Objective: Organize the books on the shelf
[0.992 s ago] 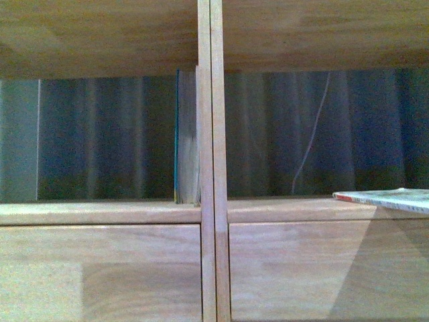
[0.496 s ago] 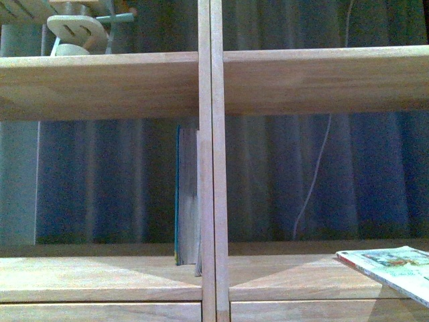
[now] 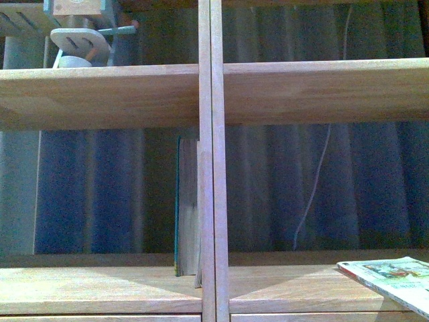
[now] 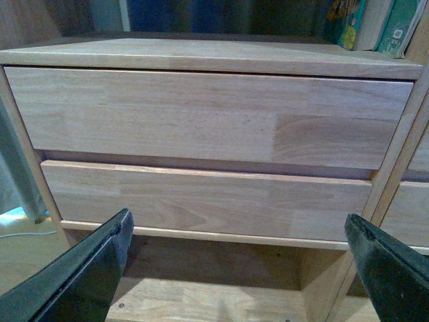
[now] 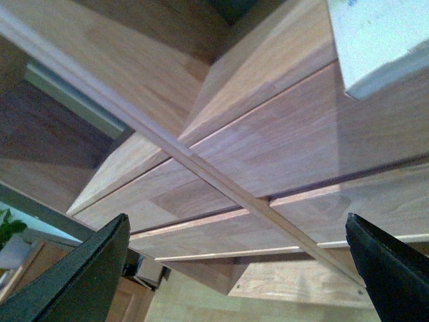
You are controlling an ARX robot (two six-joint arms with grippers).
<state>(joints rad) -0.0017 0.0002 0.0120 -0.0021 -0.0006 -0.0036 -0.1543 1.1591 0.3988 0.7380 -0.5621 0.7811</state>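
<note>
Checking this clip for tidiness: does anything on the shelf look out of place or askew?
Yes. The thin magazine-like book lies flat and skewed at the front of the right compartment, its corner seemingly past the board's edge. The teal-edged book stands upright against the central upright.

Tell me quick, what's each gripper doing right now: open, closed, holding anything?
Left gripper: open, holding nothing.
Right gripper: open, holding nothing.

Front view close to shelf (image 3: 107,94), wrist views near, both facing drawer fronts (image 4: 201,117)
</note>
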